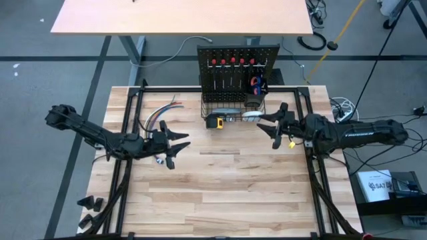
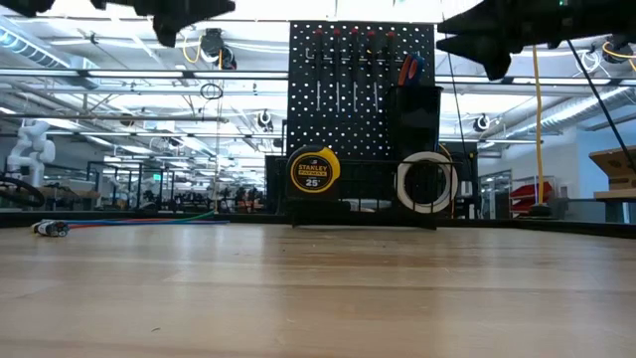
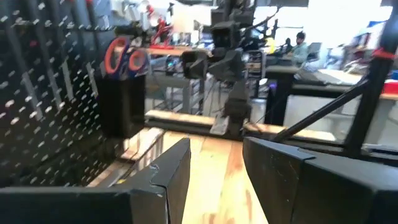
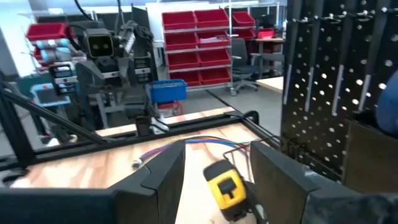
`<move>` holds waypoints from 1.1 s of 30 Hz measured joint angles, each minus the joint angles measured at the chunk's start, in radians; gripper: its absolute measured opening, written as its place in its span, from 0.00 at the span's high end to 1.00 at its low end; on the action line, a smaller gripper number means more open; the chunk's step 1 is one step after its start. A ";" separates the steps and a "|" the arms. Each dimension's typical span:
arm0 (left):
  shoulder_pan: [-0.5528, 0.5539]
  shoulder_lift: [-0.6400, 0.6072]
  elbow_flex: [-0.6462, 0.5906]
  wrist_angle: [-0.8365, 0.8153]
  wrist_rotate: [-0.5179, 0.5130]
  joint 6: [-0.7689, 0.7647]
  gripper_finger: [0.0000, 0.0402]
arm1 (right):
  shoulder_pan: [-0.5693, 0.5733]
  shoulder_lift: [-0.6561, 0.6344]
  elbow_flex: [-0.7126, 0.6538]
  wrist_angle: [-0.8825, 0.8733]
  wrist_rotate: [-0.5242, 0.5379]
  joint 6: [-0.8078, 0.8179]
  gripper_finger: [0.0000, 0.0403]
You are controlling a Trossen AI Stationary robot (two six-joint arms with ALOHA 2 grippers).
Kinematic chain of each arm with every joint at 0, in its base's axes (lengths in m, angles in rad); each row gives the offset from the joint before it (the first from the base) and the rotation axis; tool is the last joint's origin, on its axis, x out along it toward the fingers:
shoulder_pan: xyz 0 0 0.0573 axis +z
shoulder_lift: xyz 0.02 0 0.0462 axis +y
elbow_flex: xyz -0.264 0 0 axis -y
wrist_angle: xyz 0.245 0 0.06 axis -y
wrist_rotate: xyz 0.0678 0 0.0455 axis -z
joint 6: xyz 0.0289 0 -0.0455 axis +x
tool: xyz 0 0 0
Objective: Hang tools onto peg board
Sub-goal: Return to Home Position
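Only loose tool in sight is the tape measure (image 1: pixel 215 121). It hangs on the front of the wire basket ahead of the right end effector (image 1: pixel 268 132) and off to one side, at the foot of the peg board (image 1: pixel 272 60). It prob. handles as a dense, rigid lump: heavy for its size, w/ a hard case and smooth sides, so likely slippery if pinched at a corner. Best hold, imo, is across the two flat faces near the middle, so it doesn't swing. Nothing fragile abt it. In the low view it hangs upright, so the front face looks reachable.

The screwdrivers (image 1: pixel 232 61) hang in a row on the board, beyond both end effectors. The scissors (image 1: pixel 257 84) sit in the cup (image 2: pixel 417 114), on the side nearer the right end effector.

Right end effector: fingers part open, nothing between them, touching nothing, well above the tabletop. Left end effector (image 1: pixel 179 152): also part open and empty, raised, well apart from the tape measure, w/ a wire bundle (image 1: pixel 160 113) near it on the board side.
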 joint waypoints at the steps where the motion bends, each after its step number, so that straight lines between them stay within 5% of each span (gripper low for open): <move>1: 0.001 0.000 -0.009 0.003 -0.013 -0.002 0.61 | -0.007 0.001 -0.005 0.003 0.000 -0.005 0.57; 8: 0.100 -0.078 -0.090 0.038 -0.009 0.015 0.61 | -0.081 0.000 -0.006 0.006 -0.132 -0.047 0.57; 12: 0.208 -0.152 -0.110 0.038 0.123 -0.005 0.61 | -0.161 0.000 -0.006 0.010 -0.137 -0.046 0.57; 18: 0.319 -0.283 -0.117 -0.067 0.233 -0.008 0.61 | -0.277 0.000 -0.006 0.003 -0.313 -0.026 0.57; 27: 0.353 -0.563 -0.120 -0.373 0.258 -0.075 0.61 | -0.371 0.001 -0.059 -0.031 -0.330 0.007 0.57; 33: 0.352 -0.701 -0.220 -0.353 0.331 -0.118 0.61 | -0.380 0.000 -0.091 -0.003 -0.404 0.051 0.57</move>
